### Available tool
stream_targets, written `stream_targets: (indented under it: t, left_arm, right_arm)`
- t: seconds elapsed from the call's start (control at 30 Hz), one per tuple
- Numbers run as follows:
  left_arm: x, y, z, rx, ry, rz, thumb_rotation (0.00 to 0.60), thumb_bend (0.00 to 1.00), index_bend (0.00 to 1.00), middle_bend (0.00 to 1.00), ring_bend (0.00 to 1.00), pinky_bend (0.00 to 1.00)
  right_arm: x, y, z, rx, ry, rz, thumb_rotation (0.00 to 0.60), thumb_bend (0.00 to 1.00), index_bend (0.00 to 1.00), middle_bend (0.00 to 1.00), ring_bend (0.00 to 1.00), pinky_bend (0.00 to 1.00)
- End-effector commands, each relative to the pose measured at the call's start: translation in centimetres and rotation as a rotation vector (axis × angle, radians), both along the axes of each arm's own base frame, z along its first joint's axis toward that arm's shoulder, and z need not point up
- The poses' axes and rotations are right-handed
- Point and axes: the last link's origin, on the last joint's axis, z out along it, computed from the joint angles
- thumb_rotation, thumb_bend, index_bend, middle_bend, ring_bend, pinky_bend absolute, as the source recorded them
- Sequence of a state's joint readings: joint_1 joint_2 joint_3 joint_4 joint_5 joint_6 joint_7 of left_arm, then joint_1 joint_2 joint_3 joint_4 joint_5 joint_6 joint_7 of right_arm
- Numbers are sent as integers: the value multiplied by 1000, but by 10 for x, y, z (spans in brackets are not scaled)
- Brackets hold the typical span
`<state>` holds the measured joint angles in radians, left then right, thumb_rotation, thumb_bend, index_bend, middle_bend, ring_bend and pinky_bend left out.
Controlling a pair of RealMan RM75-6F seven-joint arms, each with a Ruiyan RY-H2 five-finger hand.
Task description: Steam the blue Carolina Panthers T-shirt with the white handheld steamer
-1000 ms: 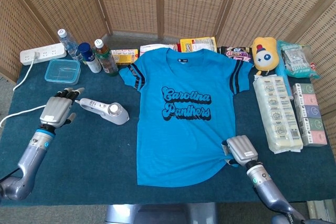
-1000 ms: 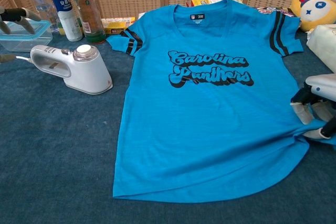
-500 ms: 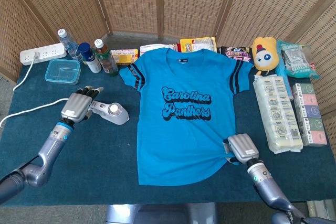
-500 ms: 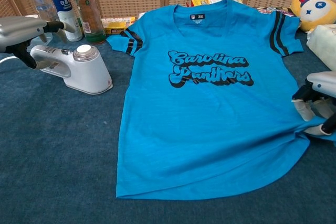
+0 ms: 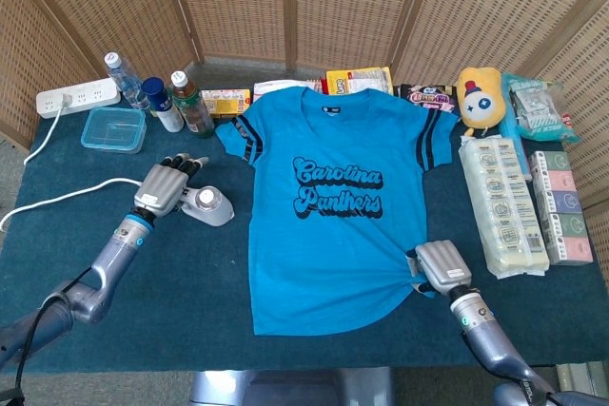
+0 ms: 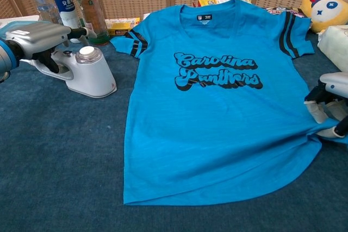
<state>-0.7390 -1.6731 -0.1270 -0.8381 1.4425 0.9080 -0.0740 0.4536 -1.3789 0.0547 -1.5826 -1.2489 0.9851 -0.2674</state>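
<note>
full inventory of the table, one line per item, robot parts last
T-shirt: 1, blue, centre, flat
steamer: 1, white, left of the shirt
bottles: 3, back left
food box: 1, clear blue, back left
power strip: 1, white, far left
plush toy: 1, yellow, back right
snack packs: several, back edge
boxed packs: several, right side
left robot hand: 1, over the steamer handle, grasp not clear
right robot hand: 1, gripping the shirt hem
</note>
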Motion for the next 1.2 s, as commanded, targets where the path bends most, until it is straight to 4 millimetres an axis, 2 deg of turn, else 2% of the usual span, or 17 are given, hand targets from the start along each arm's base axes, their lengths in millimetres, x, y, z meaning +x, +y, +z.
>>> stream_targets:
  t: [0.03,0.13,0.2,0.27,0.5,0.67,0.87,1.2]
  left_arm:
    - [5,5,-10,-18,4,-13,600,377,85,233,135,239]
    - [7,8,-15,-20,-10,-11,600,393,90,235,150,251]
    - [8,9,-18,-21,-23,-10,600,410,125,264,206,299]
    - [10,9,-21,-21,-39,-14,600,431,197,335,309,394]
    - [11,-1,-29,-37,-84,-40,600,471,353,452,414,516]
    - [9,-10,-27,-39,-123,-64,600,488,455,551,538,593]
    - [3,-17,-21,-33,-149,-70,600,495,540,690,643,676]
    - [-11,-26,-11,14,-277,13,600,524,698,821,759,776]
  right_arm:
    - [0,0,1,-2,-1,-3,600,367,706,661,737,867]
    - [-1,0,1,-3,-1,-5,600,368,706,661,737,867]
    - [-1,0,2,-4,-1,-6,600,367,707,660,737,868]
    - [-1,0,2,-6,-2,-7,600,367,708,661,737,869]
    - [-2,-1,3,-9,-6,-12,600,367,713,661,740,871]
    - [-2,-2,4,-10,-9,-12,600,367,713,662,741,872]
    - [-1,-2,4,-10,-15,-11,600,368,714,663,742,873]
    - [0,-2,6,-17,-22,-10,600,368,716,664,744,874]
